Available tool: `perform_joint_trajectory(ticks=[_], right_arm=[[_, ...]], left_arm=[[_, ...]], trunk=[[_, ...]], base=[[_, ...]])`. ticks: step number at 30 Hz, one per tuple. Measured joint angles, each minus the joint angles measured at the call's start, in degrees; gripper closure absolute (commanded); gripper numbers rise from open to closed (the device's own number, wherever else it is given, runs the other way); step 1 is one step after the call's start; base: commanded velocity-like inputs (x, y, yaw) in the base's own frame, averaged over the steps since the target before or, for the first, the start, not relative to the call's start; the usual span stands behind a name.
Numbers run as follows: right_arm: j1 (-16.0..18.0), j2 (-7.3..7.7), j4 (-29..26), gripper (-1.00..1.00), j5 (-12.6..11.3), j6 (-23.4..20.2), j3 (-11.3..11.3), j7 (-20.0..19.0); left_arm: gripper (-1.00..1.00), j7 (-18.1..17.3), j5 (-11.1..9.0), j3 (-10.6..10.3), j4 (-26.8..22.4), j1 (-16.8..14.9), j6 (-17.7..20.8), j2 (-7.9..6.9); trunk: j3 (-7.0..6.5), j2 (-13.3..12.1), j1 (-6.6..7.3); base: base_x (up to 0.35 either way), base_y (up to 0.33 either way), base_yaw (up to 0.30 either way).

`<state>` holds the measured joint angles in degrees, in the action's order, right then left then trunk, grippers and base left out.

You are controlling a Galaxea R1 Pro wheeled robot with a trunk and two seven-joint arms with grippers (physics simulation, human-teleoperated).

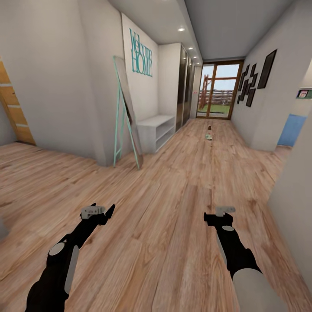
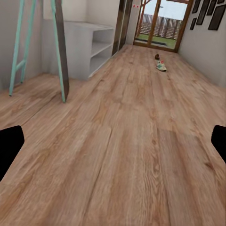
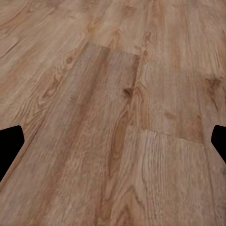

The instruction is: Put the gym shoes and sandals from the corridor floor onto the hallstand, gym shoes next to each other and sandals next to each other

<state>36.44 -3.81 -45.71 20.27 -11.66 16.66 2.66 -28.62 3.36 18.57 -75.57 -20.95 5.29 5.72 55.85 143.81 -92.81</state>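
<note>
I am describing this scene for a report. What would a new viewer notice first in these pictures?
First, the long corridor floor of wood planks, running to a glass door at the far end. On the left wall stand a white hallstand and a leaning teal-framed mirror. Small shoes lie far down the floor, while both empty grippers, left and right, hover low in front.

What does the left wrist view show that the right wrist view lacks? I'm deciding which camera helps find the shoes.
Left wrist view: the white hallstand, a leaning mirror with a teal frame, a glass door, and far down the corridor a gym shoe with a darker item just beyond. Right wrist view: floor planks at close range. Both share the corridor floor and dark, spread fingertips at the edges.
</note>
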Motion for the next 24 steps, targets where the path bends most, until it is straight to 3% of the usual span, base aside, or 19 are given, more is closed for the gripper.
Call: perform_joint_trajectory(ticks=[6, 19, 24], right_arm=[[0.00, 0.00, 0.00, -1.00, 0.00, -0.01, 0.00, -0.07], [-0.03, 0.01, -0.02, -1.00, -0.01, -0.02, 0.00, -0.09], [0.00, 0.00, 0.01, -1.00, 0.00, 0.00, -0.01, -0.08]], left_arm=[[-1.00, 0.00, -0.06, 0.01, 0.00, 0.00, 0.00, 0.00], [-1.00, -0.01, -0.09, 0.01, 0.10, -0.01, 0.00, 0.01], [-1.00, -0.01, -0.14, 0.02, 0.08, 0.00, 0.01, 0.01]], trunk=[[0.00, 0.00, 0.00], [0.00, 0.00, 0.00], [0.00, 0.00, 0.00]], base=[[0.345, -0.126, -0.047], [0.347, -0.083, -0.274], [0.349, -0.012, -0.095]])
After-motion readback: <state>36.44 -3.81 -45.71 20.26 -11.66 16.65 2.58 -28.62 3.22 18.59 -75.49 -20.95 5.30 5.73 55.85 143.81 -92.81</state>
